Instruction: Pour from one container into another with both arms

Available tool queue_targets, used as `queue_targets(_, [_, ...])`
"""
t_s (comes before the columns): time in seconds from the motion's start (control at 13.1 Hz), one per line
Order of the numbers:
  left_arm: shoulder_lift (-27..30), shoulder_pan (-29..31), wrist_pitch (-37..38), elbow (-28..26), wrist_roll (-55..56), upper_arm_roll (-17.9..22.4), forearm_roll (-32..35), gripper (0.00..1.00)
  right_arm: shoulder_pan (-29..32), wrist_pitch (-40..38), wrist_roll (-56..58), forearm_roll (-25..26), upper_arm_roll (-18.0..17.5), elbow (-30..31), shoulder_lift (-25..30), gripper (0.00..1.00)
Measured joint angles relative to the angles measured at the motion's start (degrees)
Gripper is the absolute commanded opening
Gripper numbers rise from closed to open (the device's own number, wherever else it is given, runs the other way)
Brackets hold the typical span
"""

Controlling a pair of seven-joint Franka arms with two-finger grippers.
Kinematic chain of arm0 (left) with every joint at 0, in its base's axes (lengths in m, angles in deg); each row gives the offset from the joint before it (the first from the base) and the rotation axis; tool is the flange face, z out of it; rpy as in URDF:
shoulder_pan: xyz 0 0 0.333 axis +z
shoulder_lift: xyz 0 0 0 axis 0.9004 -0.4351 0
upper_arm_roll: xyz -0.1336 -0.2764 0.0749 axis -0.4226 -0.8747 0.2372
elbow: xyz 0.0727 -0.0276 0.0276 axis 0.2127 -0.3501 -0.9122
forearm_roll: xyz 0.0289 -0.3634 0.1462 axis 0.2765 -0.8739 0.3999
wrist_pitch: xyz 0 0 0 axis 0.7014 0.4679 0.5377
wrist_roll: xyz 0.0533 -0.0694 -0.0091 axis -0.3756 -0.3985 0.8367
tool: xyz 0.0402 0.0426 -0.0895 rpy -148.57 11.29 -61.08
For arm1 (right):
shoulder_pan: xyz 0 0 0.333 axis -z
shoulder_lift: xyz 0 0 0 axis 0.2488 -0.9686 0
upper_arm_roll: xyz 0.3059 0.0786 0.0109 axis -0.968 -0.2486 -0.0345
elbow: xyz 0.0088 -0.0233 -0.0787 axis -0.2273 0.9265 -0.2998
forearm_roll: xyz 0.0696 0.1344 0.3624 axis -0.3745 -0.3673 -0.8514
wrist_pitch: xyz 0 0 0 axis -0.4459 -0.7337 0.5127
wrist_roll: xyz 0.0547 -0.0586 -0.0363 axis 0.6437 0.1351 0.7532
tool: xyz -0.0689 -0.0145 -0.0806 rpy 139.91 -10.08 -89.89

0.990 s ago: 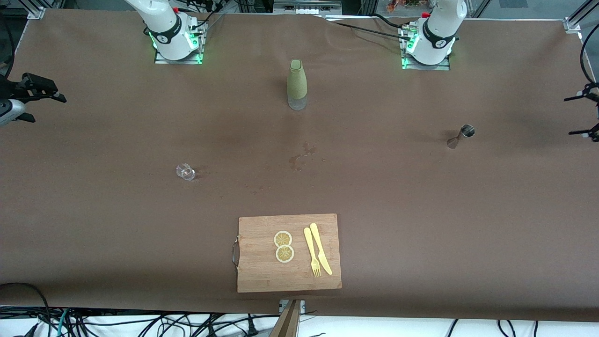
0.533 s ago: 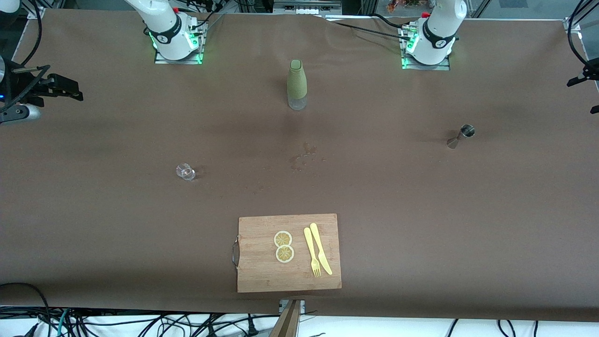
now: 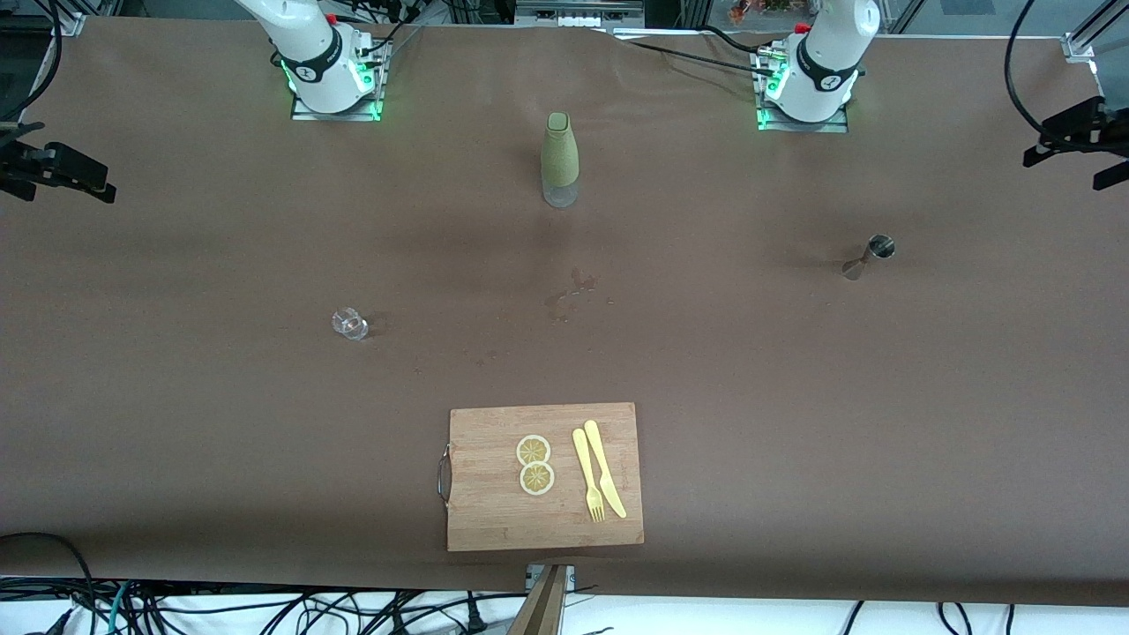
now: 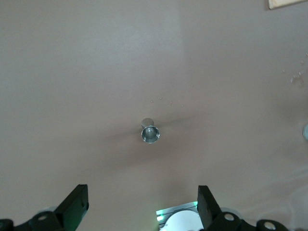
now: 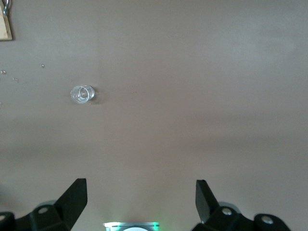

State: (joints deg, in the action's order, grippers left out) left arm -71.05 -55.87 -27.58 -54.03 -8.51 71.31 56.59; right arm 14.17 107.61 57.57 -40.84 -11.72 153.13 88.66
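Both arms are raised at the table ends: left gripper (image 4: 143, 208) high over the steel jigger (image 3: 870, 255), right gripper (image 5: 141, 199) over the small glass (image 3: 349, 324), both spread wide, empty. Risk: an off-centre descent probably topples either light vessel.

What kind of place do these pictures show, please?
Probably a robotics lab bench staged like a small bar counter: two arms are bolted to a table under brown cloth, loose cables hang along its edge, and a green bottle, metal jigger and cutting board are laid out.
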Motion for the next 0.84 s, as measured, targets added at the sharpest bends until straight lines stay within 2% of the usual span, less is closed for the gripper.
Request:
queue_targets(0.23, [0.52,-1.67,-0.07,0.02,13.28,-5.24,2.17,1.00,-0.02,0.49,-0.99,-0.17,0.15,0.05,0.01,1.00])
queue_targets(0.38, [0.69,-2.10,-0.37,0.04,16.92,-7.42,2.52,1.00,-0.01,1.78,-1.28,-0.41,0.23,0.05,-0.16,1.00])
queue_targets(0.84, [0.73,-2.17,-1.77,0.14,17.22,-6.59,2.53,1.00,-0.54,2.57,-1.44,-0.76,-0.39,-0.66,-0.20,1.00])
